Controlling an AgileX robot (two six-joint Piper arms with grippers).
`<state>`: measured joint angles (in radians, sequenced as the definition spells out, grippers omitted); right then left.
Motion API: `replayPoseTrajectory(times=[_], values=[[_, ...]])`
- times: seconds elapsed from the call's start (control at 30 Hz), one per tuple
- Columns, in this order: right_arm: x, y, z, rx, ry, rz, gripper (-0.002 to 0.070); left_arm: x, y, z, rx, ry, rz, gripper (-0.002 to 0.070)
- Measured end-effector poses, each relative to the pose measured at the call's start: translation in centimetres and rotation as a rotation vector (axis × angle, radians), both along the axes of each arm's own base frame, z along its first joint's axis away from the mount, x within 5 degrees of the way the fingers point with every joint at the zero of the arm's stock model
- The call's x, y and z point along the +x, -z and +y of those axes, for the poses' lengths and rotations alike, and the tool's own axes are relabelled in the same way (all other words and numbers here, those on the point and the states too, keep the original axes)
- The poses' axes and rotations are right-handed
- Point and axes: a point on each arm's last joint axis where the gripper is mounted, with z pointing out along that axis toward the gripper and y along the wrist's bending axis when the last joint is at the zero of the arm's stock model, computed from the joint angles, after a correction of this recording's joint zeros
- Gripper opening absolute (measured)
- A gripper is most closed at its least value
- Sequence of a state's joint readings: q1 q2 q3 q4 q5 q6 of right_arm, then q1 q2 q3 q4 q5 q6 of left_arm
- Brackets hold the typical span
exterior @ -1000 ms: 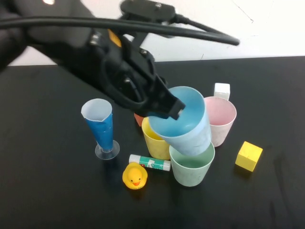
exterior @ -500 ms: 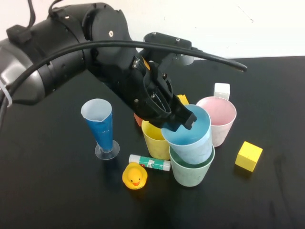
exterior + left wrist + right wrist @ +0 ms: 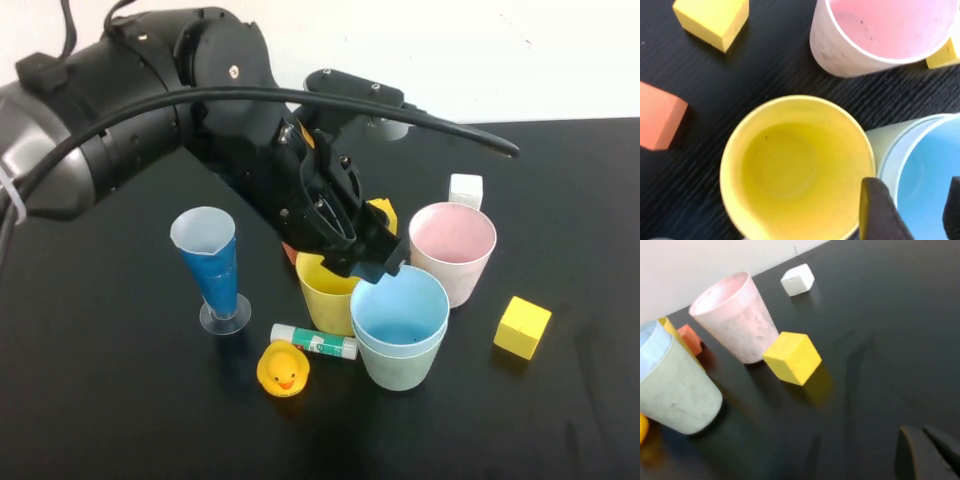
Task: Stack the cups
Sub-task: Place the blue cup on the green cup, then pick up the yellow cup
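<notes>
Pale green, the wide tapered plastic cup (image 3: 400, 366) nearest me on the black table (image 3: 100, 400) already holds the light blue plastic cup (image 3: 398, 312), whose back rim my left gripper (image 3: 385, 265) has released. Pulling away unreleased would have tipped this pair into the touching pastel yellow cup (image 3: 328, 296). The pink cup (image 3: 455, 245) stands beyond; my right gripper (image 3: 927, 452), fingers together, hangs low over bare table apart.

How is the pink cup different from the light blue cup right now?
The pink cup stands alone on the table; the light blue cup sits nested in the green cup. The left gripper is at the blue cup's rim; nothing touches the pink one. Both are upright and look the same size. The right gripper hangs apart.
</notes>
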<state>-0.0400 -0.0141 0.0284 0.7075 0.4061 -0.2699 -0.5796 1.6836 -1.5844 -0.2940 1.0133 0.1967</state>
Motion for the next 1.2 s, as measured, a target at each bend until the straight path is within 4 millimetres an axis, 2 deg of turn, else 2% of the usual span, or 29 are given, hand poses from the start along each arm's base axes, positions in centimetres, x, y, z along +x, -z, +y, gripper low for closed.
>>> replayPoseTrajectory(times=[0.07,0.23,0.37,0.53,0.7,0.9,1.07,1.2], values=[[0.0,-0.1,0.1,0.015,-0.005,-0.004,-0.0002,-0.3,-0.4,0.3,0.008,0.005,-0.008,0.0233],[0.0,-0.7,0.3,0.007,-0.028,-0.04,-0.0002,-1.9,-3.2,1.8,0.025,0.026,-0.101,0.0052],[-0.5,-4.2,0.3,-0.075,-0.051,-0.164,-0.0002,-4.3,-5.1,3.8,0.03,0.025,-0.175,0.0012],[-0.3,-8.0,0.5,-0.18,-0.094,-0.189,-0.0002,-8.7,-5.2,6.7,-0.013,0.006,-0.237,0.0003],[1.5,-11.1,0.6,-0.365,-0.197,-0.068,-0.0002,-13.5,-2.7,10.1,-0.041,-0.021,-0.305,0.0002],[4.9,-14.2,0.8,-0.484,-0.343,0.063,-0.0003,-18.0,0.7,13.3,-0.091,-0.087,-0.345,0.0002],[7.5,-16.5,1.3,-0.563,-0.48,0.059,-0.0003,-20.4,3.0,14.9,-0.149,-0.137,-0.368,0.0002],[9.9,-17.8,1.8,-0.583,-0.593,0.076,-0.0003,-21.3,4.3,15.6,-0.189,-0.158,-0.409,0.0002]])
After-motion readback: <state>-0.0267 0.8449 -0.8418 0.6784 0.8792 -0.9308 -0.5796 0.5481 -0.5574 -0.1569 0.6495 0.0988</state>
